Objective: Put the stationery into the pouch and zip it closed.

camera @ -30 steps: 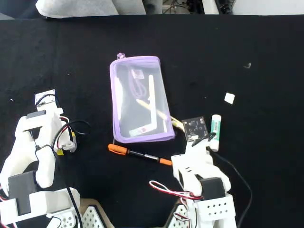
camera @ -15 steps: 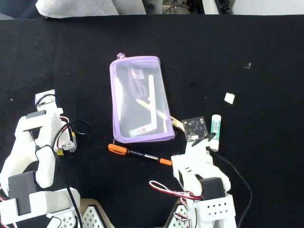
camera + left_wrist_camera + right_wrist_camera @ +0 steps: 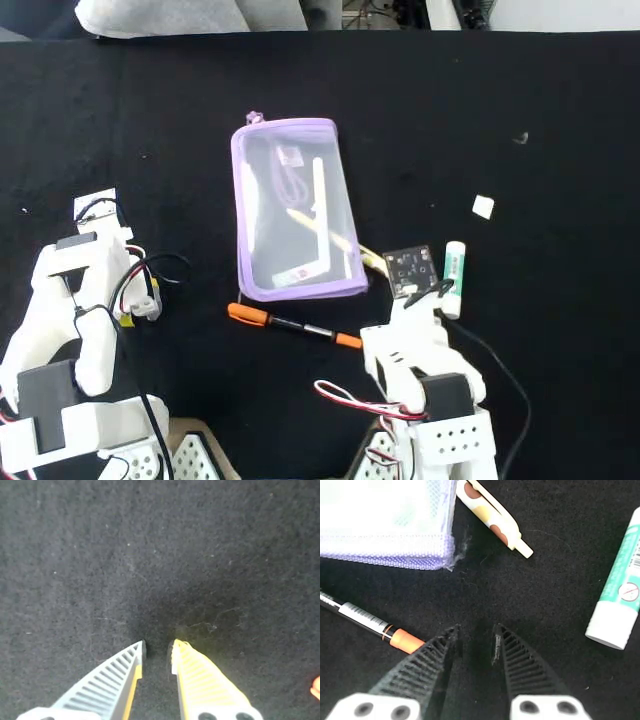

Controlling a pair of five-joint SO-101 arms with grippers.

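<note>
A clear purple pouch [image 3: 295, 210] lies flat mid-table with a white ruler, a pencil and a few small items inside; its zip pull [image 3: 255, 118] is at the far corner. An orange-capped pen [image 3: 293, 325] lies just in front of it. A spotted yellow pen [image 3: 492, 522] pokes out from under the pouch's corner [image 3: 385, 520]. A glue stick [image 3: 453, 278] lies to the right. My right gripper [image 3: 476, 632] hovers low between the orange pen [image 3: 370, 622] and the glue stick [image 3: 620, 595], shut to a narrow slit and holding nothing. My left gripper [image 3: 157, 647] is over bare mat at the left, likewise shut.
A small white eraser [image 3: 483, 207] sits on the black mat beyond the glue stick. The left arm [image 3: 80, 300] and right arm [image 3: 420, 350] reach in from the near edge. Light objects line the far table edge [image 3: 160, 15].
</note>
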